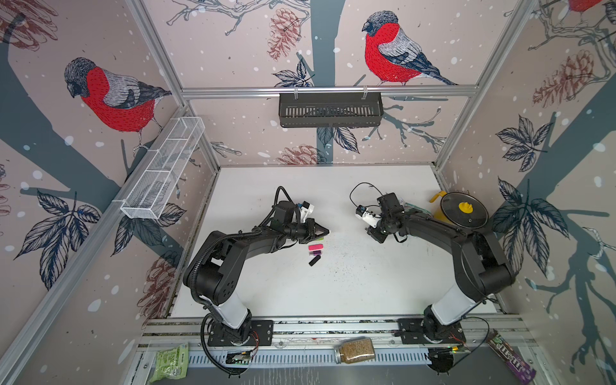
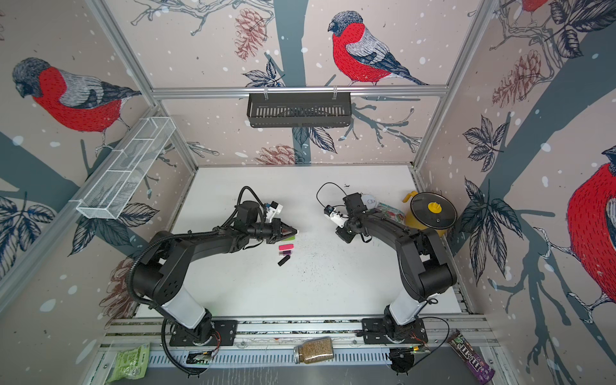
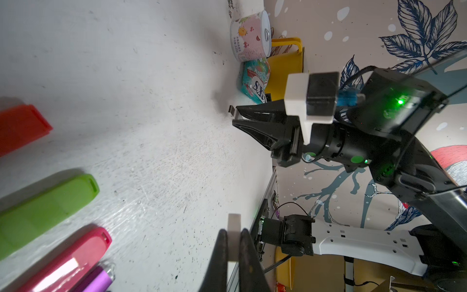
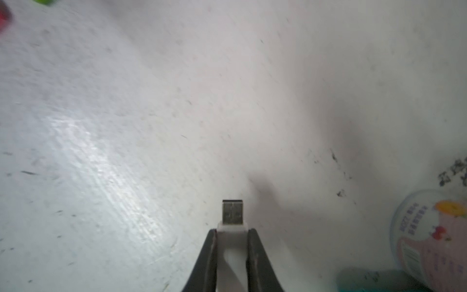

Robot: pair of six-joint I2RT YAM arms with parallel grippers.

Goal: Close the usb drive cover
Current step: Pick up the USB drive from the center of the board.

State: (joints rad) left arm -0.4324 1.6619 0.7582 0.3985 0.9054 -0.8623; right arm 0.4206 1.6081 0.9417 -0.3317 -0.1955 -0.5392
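Left tool (image 3: 233, 235), right tool (image 4: 232, 231): clamped, seemingly facing.

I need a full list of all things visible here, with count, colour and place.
drive: 1, white, plug bare, in right pincer
cap: 1, white, in left pincer
loose drives: 5, red, green, pink, purple, black, on table
pot: 1, yellow, lidded, table's right edge
tin: 1, pink-white, by pot
snack packet: 1, teal, by pot
baskets: 2, white left wall, black back rail
jar: 1, clear, front rail
packets: 2, green, purple, front
pincers: 2, black, shut
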